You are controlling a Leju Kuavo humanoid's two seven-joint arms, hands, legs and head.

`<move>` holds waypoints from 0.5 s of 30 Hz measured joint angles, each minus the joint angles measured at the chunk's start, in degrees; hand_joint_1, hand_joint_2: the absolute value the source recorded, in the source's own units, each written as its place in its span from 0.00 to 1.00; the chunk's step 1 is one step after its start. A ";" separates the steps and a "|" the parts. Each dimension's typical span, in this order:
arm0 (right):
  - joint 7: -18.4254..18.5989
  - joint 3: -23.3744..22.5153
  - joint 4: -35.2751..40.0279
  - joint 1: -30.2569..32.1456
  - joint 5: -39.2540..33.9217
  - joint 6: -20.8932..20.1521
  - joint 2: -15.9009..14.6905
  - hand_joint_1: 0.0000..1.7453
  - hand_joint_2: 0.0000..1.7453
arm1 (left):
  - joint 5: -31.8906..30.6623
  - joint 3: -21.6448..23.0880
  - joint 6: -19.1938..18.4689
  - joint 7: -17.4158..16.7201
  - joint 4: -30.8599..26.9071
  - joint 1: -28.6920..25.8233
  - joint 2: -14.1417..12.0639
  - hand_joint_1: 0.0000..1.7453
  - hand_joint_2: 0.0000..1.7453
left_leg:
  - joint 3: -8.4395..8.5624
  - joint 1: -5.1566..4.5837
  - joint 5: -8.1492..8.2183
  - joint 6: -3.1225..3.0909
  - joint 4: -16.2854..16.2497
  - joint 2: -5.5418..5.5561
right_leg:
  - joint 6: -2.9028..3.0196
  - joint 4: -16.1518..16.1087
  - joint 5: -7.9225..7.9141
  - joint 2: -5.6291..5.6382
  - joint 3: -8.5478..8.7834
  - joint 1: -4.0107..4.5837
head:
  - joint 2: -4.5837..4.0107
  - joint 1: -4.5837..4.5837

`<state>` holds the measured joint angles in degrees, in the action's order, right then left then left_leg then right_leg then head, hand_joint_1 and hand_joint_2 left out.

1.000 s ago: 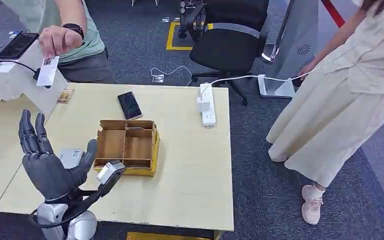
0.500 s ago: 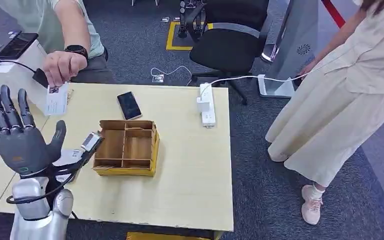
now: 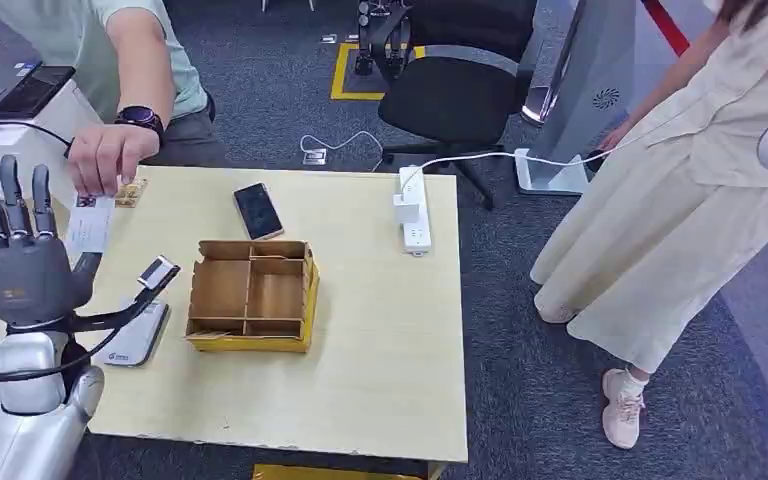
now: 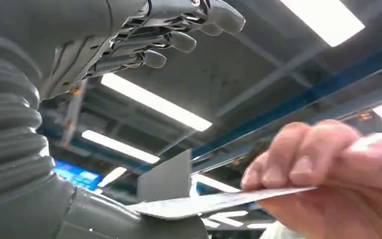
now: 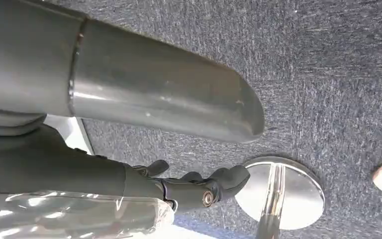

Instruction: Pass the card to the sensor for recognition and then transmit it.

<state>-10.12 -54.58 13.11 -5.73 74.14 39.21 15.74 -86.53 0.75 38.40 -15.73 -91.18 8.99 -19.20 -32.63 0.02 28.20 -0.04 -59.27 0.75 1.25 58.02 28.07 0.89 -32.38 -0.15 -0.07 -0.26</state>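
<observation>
Card offered at the raised left hand

The left hand (image 3: 15, 265) is upright over the bench (image 3: 380, 340), fingers spread, grasping nothing. A person's hand (image 3: 105, 157) pinches the card (image 3: 88, 222) just beside its thumb (contact unclear). The right hand (image 5: 199, 186) hangs above carpet, fingers open, nothing in it
</observation>
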 joint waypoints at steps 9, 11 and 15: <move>-0.24 0.28 -0.11 -0.11 -1.05 -0.15 -0.11 0.00 0.00 | 0.00 18.62 -0.07 -16.81 8.33 6.50 -7.56 0.00 1.00 | 0.01 -0.01 -0.01 0.00 0.00 0.02 | 0.01 0.01 -0.02 0.00 0.05 -0.01 | 0.02 0.02; -0.24 0.28 -0.15 -0.04 -0.94 -0.17 -0.11 0.00 0.00 | 0.00 19.32 -0.02 -15.35 9.07 6.43 -7.18 0.00 1.00 | 0.00 -0.01 -0.01 0.00 0.00 0.01 | 0.01 0.00 -0.02 0.02 0.03 -0.01 | 0.00 0.04; -0.24 0.31 -0.24 -0.04 -0.98 -0.13 -0.11 0.00 0.00 | 0.00 19.40 0.00 -9.42 9.83 5.85 -5.52 0.60 1.00 | -0.03 -0.03 0.00 -0.01 0.00 0.03 | 0.00 -0.01 0.00 -0.03 0.03 -0.03 | 0.02 0.02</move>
<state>-10.36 -54.27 12.87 -5.78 73.16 39.08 15.63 -86.53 20.15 38.40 -25.15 -81.35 14.84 -24.72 -32.66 -0.01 28.21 -0.05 -59.27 0.78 1.25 58.02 28.07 0.85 -32.35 -0.18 -0.04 -0.24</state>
